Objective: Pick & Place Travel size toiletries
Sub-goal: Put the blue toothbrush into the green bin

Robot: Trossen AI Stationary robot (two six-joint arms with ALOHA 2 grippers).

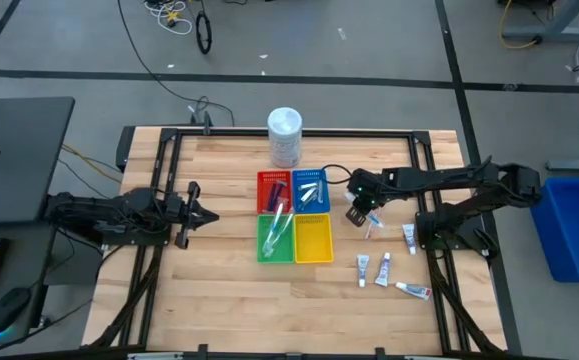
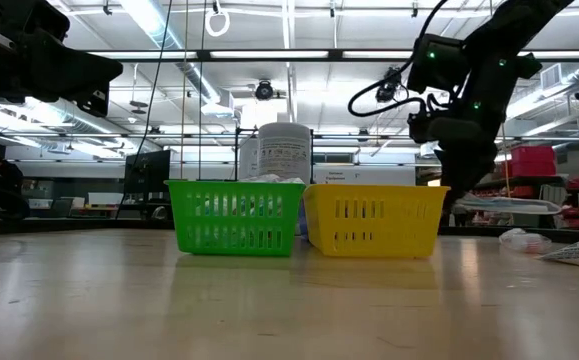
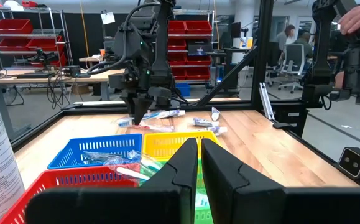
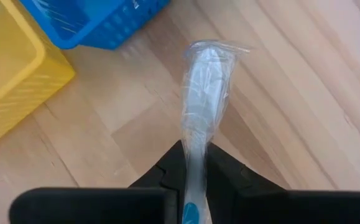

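right gripper [image 4: 195, 180] is clenched on a wrapped toothbrush [image 4: 206, 93], its two dark fingers pinching the handle end while the clear-bagged head sticks out ahead over bare wood. in the high view this gripper [image 1: 357, 214] sits just right of centre, beside the right edge of the blue tray [image 1: 311, 190] and just above the yellow tray [image 1: 313, 238]; the toothbrush [image 1: 372, 229] shows as a small pale stick right next to it. in the low view the same arm comes down at the upper right, behind the yellow tray [image 2: 374, 220], and whether the toothbrush touches the table [image 1: 229, 290] cannot be told.

left gripper [image 1: 191, 215] waits at centre left of the high view, well apart from the trays, its fingers nearly together with nothing between them; its own camera shows them [image 3: 198, 168] as a narrow slit at the bottom centre.

four trays form a square at the middle of the high view: red tray [image 1: 273, 189] upper left, blue upper right, green tray [image 1: 275, 240] lower left, yellow lower right. the blue one holds pale wrapped items, the green one a clear packet, the red one a dark stick. a tall white tub [image 1: 285, 136] stands just above the trays.

small white tubes [image 1: 384, 269] lie at the lower right of the high view, near one another on the wood, with one more tube [image 1: 408, 237] a little higher up.
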